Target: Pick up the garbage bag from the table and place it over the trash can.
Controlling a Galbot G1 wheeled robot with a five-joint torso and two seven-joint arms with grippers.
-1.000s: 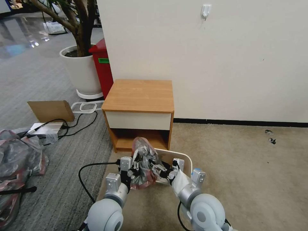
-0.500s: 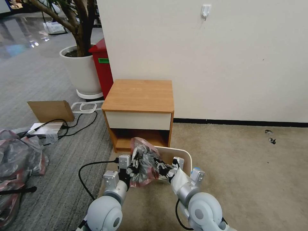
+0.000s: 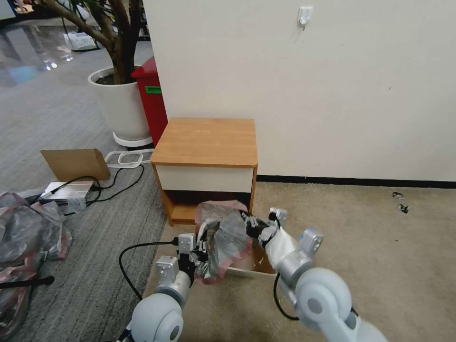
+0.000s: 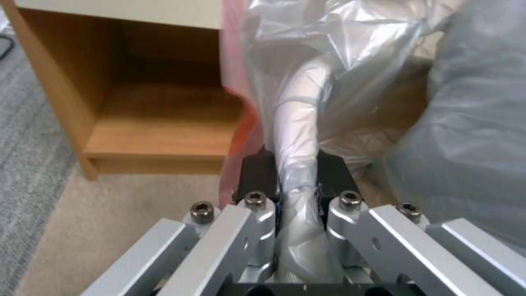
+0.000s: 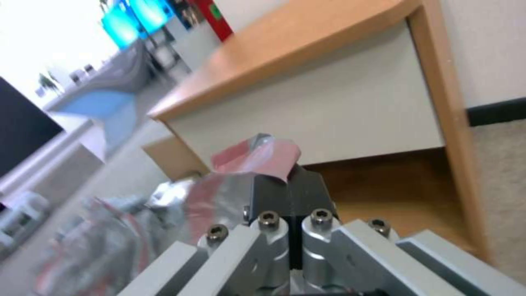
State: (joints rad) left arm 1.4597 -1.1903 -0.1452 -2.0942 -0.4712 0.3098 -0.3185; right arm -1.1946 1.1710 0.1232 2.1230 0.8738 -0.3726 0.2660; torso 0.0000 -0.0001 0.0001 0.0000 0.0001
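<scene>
Two grippers on one bag (image 3: 227,237) right now: my left gripper (image 4: 296,181) is clamped on a twisted fold of it, my right gripper (image 5: 287,193) pinched tight on the pink rim. It hangs between them, over the can (image 3: 247,270) below. I'd say pull the rim wide and keep it taut so it clears every corner. Bag hides most of the can's rim, so alignment's a guess.

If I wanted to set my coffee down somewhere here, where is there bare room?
The table top is bare. The carpet right of it is open too. Around the trash can it is crowded: both grippers hold the garbage bag.
</scene>
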